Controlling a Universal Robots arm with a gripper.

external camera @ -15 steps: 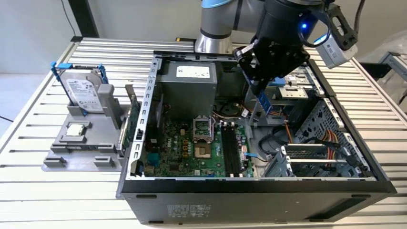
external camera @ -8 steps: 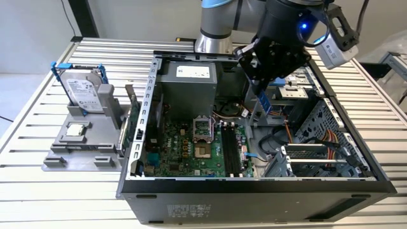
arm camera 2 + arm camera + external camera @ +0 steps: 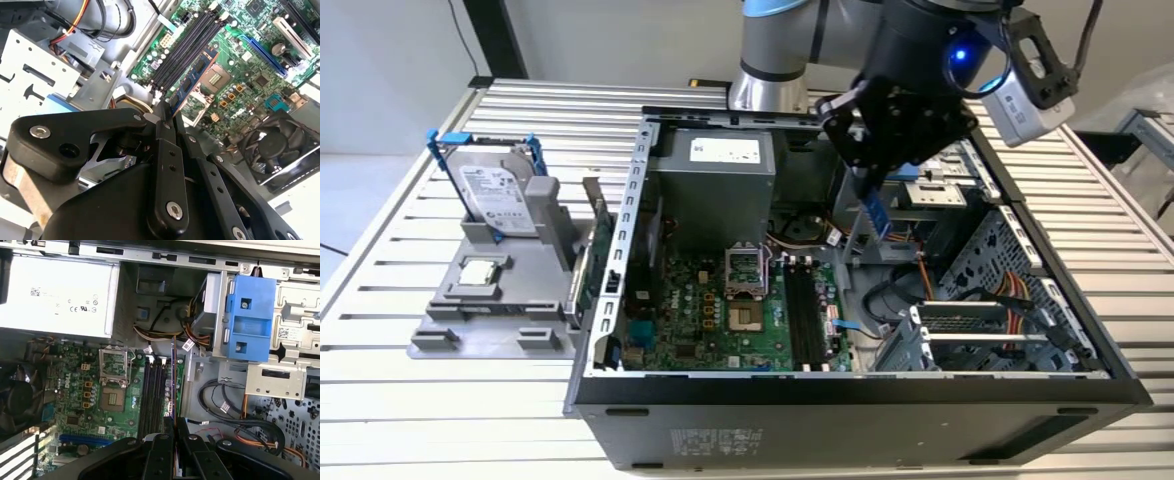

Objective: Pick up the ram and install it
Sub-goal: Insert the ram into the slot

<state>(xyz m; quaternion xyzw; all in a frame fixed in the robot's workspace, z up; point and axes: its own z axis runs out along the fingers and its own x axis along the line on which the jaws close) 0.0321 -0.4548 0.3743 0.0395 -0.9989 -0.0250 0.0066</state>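
Matte black sheet-metal wall of an open computer case point(image 3: 854, 415) closest in the exterior view, resting on a table point(image 3: 400, 400) of pale ribbed metal slats. Inside, a green motherboard point(image 3: 707, 320) with long black memory slots point(image 3: 803, 315) and a boxy grey power supply point(image 3: 714, 190). Above, the black gripper point(image 3: 870, 185) clamped shut on the ram point(image 3: 875, 218), a thin bluish stick hanging upright over the case interior, near the slots but not seated in one. On the exterior view's left, a moulded grey holder point(image 3: 487, 310) carrying a square silver CPU chip point(image 3: 479, 271) and an upright silver hard drive point(image 3: 496, 195) in a blue frame.

In the second wrist view, chunky black links with shiny screw heads tapering to the gripper point(image 3: 167, 111), fingers pinched tight on one end of the ram point(image 3: 194, 77): narrow blue board, black chips, copper-coloured edge. Beyond it, the parallel slots point(image 3: 187, 42) and a round black fan point(image 3: 275, 145).

In the first wrist view, the gripper point(image 3: 174, 421) closed on the ram point(image 3: 173, 380), seen edge-on as a thin dark line running parallel with the slots point(image 3: 152, 395). Nearby, a square metal CPU socket point(image 3: 114, 400) and a blocky blue plastic bracket point(image 3: 248, 315).
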